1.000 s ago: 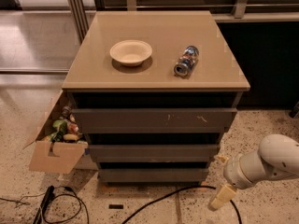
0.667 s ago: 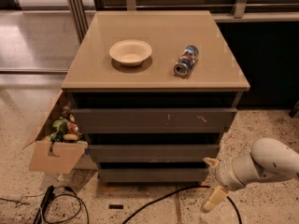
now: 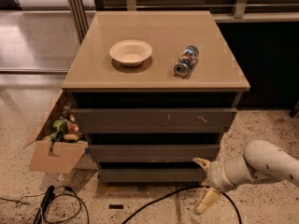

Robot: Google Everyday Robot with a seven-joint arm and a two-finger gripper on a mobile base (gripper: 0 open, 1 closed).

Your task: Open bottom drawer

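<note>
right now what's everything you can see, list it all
cabinet: one, tan top, centre
bowl: one, cream, on the cabinet, left of the can
can: one, blue and silver, lying on its side on the cabinet
top drawer: one, grey-brown, white scratch marks
middle drawer: one, grey-brown, plain
bottom drawer: one, grey-brown, lowest
cardboard box: one, brown, floor left of the cabinet, mixed items inside
cables: several, black, floor in front
arm: one, white, lower right
pincer: one, cream, open, beside the bottom drawer's right end
</note>
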